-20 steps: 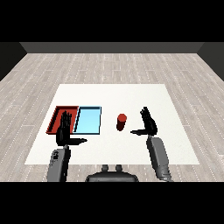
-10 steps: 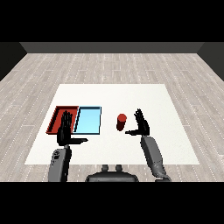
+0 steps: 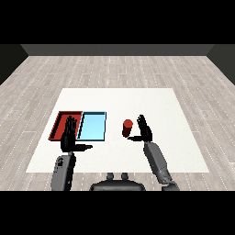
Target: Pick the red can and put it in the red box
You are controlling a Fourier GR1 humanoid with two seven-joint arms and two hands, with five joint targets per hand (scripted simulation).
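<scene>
The red can (image 3: 127,127) stands upright on the white table (image 3: 151,105), right of the two trays. My right hand (image 3: 144,130) is close beside it on its right, fingers straight and thumb reaching toward the can's base, holding nothing. The red tray (image 3: 60,125) lies at the left with the light blue tray (image 3: 93,126) next to it. My left hand (image 3: 69,136) is raised with straight fingers over the near part of the red tray, covering some of it.
The table's near edge runs just below both forearms. Grey wooden floor surrounds the table on all sides.
My right hand has moved left toward the red can and now sits right beside it. The left hand has stayed in place.
</scene>
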